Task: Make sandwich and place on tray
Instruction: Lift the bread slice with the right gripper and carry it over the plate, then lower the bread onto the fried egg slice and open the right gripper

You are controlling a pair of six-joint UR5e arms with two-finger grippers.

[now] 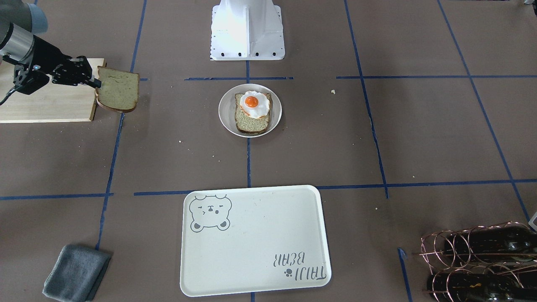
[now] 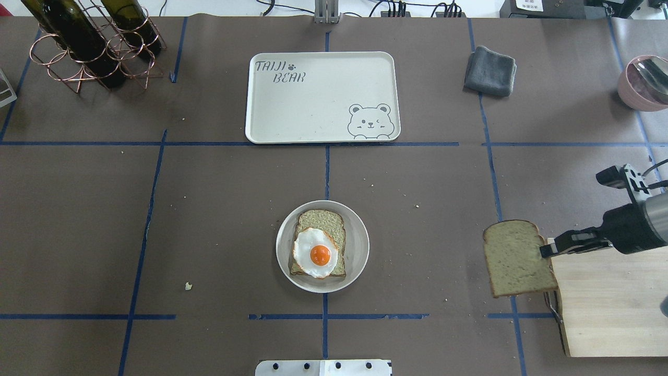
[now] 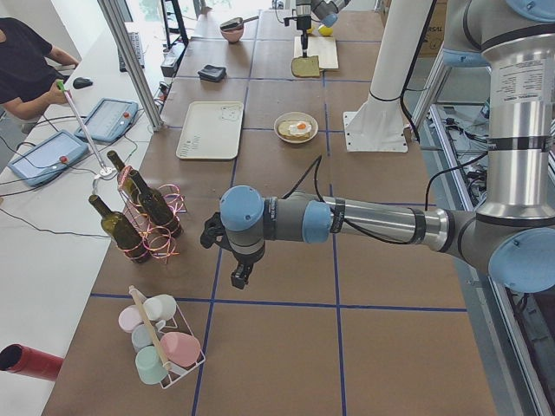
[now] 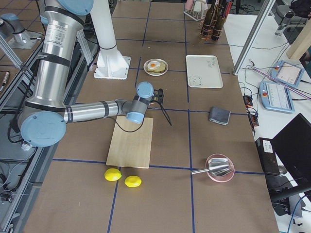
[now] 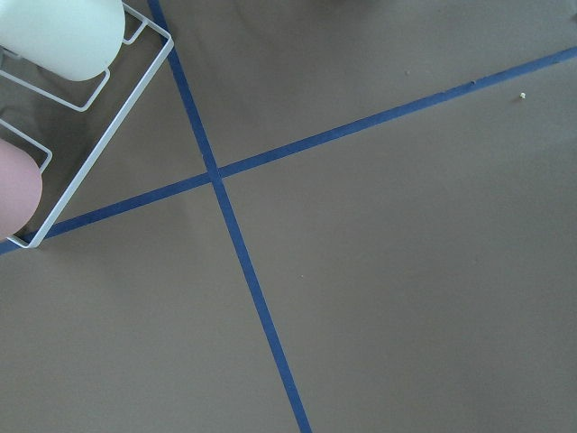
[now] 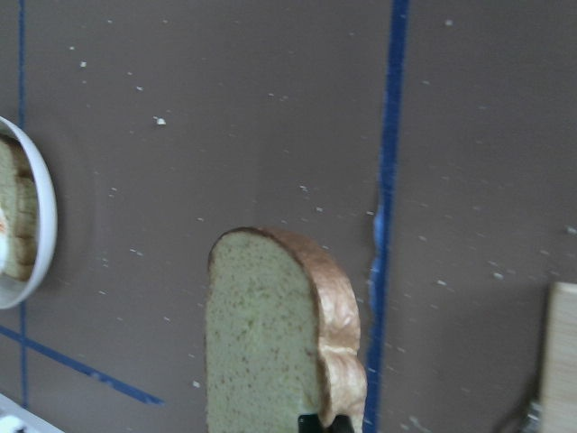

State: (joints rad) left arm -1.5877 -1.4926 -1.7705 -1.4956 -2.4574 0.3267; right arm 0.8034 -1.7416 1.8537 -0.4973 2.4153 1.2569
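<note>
While I watch the overhead feed, the right gripper [image 2: 545, 253] has its jaws clamped on the crust edge of a loose bread slice [image 2: 516, 258]. It hangs tilted in the air, just off the corner of the wooden board [image 2: 605, 313]. On the right wrist camera I see that slice [image 6: 261, 334] nearly face-on, brown crust down one side. The brown table is beneath it, and the rim of the plate [image 6: 47, 216] shows at the frame's side.

Over at the table's middle, the plate [image 2: 360, 245] carries the other slice [image 2: 323, 218] lying flat. The fried egg [image 2: 315, 252] sits on top of it, yolk up. So the sandwich is in two parts: base and egg on the plate, top slice in the gripper, well apart on the robot's right.

The tray [image 2: 313, 99] lies beyond the plate from the robot, well apart from it, with the bear drawing at its nearer corner. A folded grey cloth [image 2: 490, 70] lies beside the tray.

The left gripper [image 3: 240, 277] hangs over the table's left end, near the bottle rack [image 3: 143, 221]. I get it only from the side camera, so I cannot tell whether its jaws are apart or together. Its wrist camera shows me blue tape lines crossing on the table and a corner of a white wire basket [image 5: 101, 140] with cups.
</note>
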